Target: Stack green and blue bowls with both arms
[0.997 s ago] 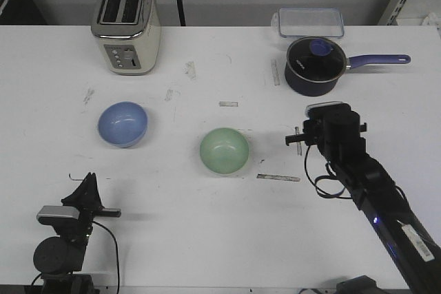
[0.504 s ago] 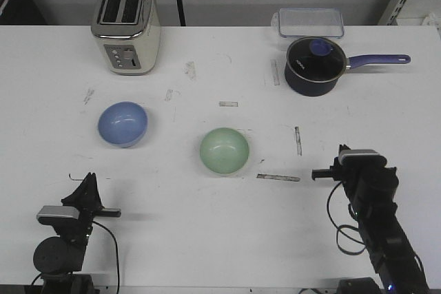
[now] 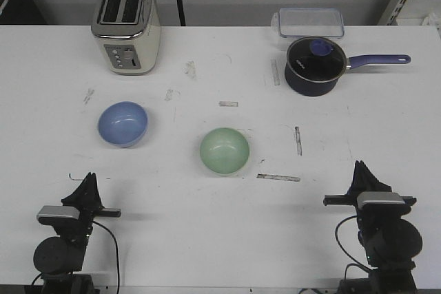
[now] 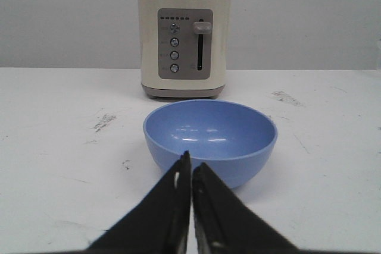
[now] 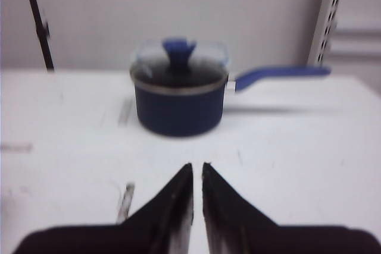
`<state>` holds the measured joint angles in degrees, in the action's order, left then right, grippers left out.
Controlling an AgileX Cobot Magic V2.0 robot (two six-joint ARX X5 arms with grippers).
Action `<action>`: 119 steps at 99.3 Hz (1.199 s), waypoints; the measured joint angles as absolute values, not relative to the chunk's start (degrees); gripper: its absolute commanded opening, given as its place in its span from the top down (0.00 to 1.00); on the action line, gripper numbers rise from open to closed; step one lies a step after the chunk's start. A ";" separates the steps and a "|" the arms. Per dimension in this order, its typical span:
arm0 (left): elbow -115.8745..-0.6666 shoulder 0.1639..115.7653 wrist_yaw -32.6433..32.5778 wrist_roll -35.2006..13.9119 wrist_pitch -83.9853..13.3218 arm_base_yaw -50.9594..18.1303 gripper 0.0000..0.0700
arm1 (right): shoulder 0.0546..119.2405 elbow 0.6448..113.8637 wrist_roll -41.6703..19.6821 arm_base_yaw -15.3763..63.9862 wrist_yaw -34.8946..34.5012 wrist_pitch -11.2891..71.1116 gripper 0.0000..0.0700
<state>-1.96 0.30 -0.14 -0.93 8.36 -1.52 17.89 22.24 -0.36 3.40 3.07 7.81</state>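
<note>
Two bowls apart, neither gripped
Both end effectors, left and right, pressed together; spread left first, then pinch blue bowl rim squarely before carrying to green bowl.

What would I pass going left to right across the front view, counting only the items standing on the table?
Blue bowl → toaster → green bowl → dark saucepan with glass lid. The clear container behind the saucepan overlaps it in this direction, so I leave it out.
</note>
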 measured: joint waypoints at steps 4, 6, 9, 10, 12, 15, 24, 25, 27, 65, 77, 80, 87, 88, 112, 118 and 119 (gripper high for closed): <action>-1.96 0.30 -0.14 -0.93 8.36 -1.52 1.00 | 16.38 22.24 -0.36 3.40 3.09 7.77 0.98; -1.96 0.30 -0.14 -0.93 8.36 -1.52 1.00 | 15.66 22.24 -0.36 3.42 3.07 7.70 0.98; -1.96 0.30 -0.14 -0.93 8.36 -1.52 1.00 | 14.70 22.24 -0.36 3.42 3.09 7.53 0.98; -1.96 0.30 -0.14 -0.93 8.36 -1.52 1.00 | 14.39 22.24 -0.36 3.42 3.09 7.44 0.98; -1.96 0.30 -0.14 -0.93 8.36 -1.52 1.00 | 13.80 22.24 -0.36 3.42 3.09 7.35 0.98; -1.96 0.30 -0.14 -0.93 8.36 -1.52 1.00 | 12.99 22.24 -0.36 3.40 3.09 7.27 0.98; -1.96 0.30 -0.14 -0.93 8.36 -1.52 1.00 | 11.03 22.24 -0.36 3.42 3.07 7.01 0.97; -1.96 0.30 -0.14 -0.93 8.36 -1.52 1.00 | 10.85 22.24 -0.36 3.42 3.07 7.01 0.98; -1.96 0.30 -0.14 -0.93 8.36 -1.52 1.00 | 10.46 22.24 -0.36 3.42 3.09 7.01 0.98; -1.96 0.30 -0.14 -0.93 8.36 -1.52 1.00 | 8.99 22.24 -0.36 3.42 3.07 7.01 0.97; -1.96 0.30 -0.14 -0.93 8.36 -1.52 1.00 | 8.99 22.24 -0.36 3.42 3.09 7.01 0.97; -1.96 0.30 -0.14 -0.93 8.36 -1.52 1.00 | 8.99 22.24 -0.36 3.42 3.07 7.01 0.97; -1.96 0.30 -0.14 -0.93 8.43 -1.52 1.00 | 8.99 22.24 -0.36 3.42 3.07 7.01 0.97; -1.96 0.30 -0.14 -0.93 8.43 -1.52 1.00 | 8.99 22.24 -0.36 3.42 3.07 7.01 0.98; -1.96 0.30 -0.14 -0.93 8.25 -1.52 1.00 | 8.99 22.24 -0.36 3.42 3.07 7.01 0.97; -1.98 0.30 -0.14 -0.93 8.29 -1.52 1.00 | 8.99 22.24 -0.36 3.42 3.07 7.01 0.97; -1.98 0.30 -0.14 -0.93 8.32 -1.52 1.00 | 8.99 22.24 -0.36 3.42 3.09 7.01 0.97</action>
<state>-1.98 0.30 -0.14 -0.93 8.32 -1.52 8.99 22.24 -0.36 3.42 3.09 7.01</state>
